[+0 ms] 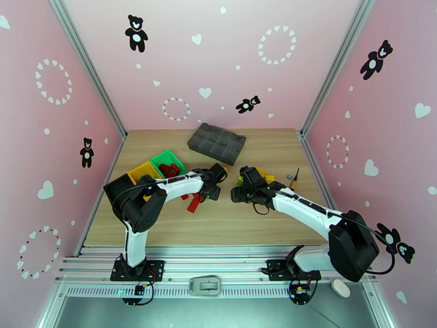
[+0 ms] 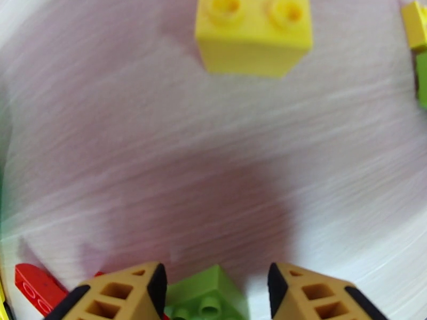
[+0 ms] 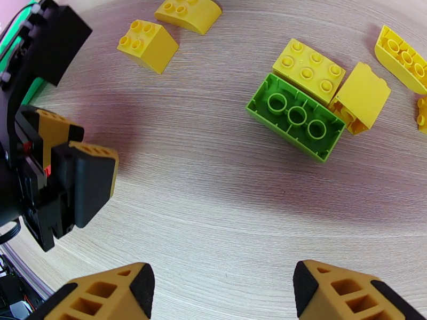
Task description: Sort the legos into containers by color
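Green lego (image 2: 205, 302) sits between the parted jaws of my left gripper (image 2: 215, 281), unclamped, so I close next; right gripper (image 3: 223, 289) gapes empty, short of an upturned lego (image 3: 295, 117)

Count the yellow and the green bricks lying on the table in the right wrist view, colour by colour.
Yellow bricks: 6, one of them cut off at the right edge
Green bricks: 1
Total: 7
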